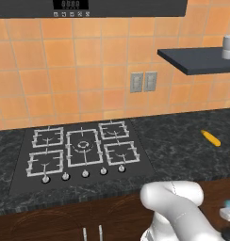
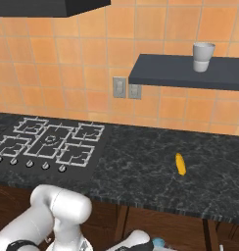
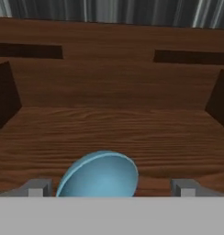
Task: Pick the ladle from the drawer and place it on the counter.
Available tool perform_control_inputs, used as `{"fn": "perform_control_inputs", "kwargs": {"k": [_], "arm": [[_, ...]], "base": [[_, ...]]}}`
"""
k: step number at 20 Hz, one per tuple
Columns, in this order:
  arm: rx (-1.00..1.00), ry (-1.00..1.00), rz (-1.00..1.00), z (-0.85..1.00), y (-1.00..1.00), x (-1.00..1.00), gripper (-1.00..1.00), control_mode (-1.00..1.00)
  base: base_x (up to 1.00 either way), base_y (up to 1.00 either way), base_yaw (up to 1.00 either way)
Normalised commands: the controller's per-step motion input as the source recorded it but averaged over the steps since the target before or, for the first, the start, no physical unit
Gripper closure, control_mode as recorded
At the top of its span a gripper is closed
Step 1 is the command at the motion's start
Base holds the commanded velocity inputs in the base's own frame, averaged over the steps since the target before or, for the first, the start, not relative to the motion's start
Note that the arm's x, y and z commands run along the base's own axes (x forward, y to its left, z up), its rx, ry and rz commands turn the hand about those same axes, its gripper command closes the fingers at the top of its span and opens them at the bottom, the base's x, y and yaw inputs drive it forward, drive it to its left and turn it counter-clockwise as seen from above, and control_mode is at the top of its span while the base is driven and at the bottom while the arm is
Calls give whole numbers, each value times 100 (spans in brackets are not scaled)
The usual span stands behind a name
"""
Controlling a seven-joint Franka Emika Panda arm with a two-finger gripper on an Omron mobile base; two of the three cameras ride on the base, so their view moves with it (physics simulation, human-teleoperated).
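Right by the camera, the ladle's (image 3: 98,176) blue bowl lies on the wooden drawer (image 3: 112,128) floor between the spread fingers (image 3: 38,187) of the gripper (image 3: 112,188), its handle hidden, with the counter (image 1: 183,150) well above the drawer.

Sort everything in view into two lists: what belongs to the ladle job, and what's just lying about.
Job:
ladle, between the open claw tips
drawer
counter

Lying about:
yellow stick on the counter
cup on the wall shelf
cooktop
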Motion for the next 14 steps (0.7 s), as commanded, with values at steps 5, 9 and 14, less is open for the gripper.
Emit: {"fn": "perform_control_inputs", "kwargs": {"k": [5, 9, 14], "arm": [[-1, 0, 0, -16, 0, 35, -100, -100], [0, 2, 1, -22, -6, 31, -100, -100], [0, 9, 0, -25, -10, 5, -100, -100]], "base": [[0, 0, 0], [0, 0, 0], [0, 0, 0]]}}
